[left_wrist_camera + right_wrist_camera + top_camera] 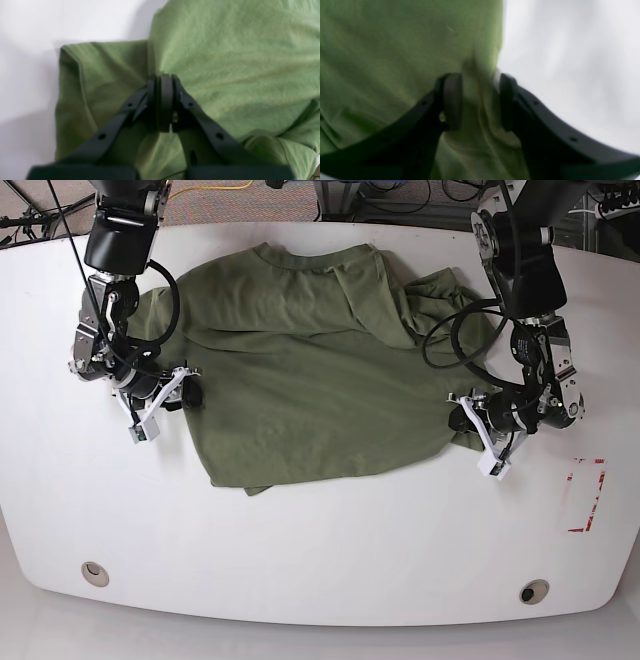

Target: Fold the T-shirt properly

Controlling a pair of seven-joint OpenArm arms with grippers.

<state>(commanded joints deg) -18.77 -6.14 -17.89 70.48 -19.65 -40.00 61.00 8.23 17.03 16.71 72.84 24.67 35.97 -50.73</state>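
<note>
Now your left gripper is clamped on the shirt at its 3 o'clock edge; your right gripper sits parted around the 9 o'clock edge on the table.

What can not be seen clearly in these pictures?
- Left wrist view: whether the left claw, jaws together, pinches the shirt; blur and the jaws hide it.
- Right wrist view: whether the right claw touches the cloth between its parted jaws; heavy blur.
- Base view: both claw tips, too small and hidden under the arms; the sleeve on that view's right is bunched, its shape unclear.
</note>
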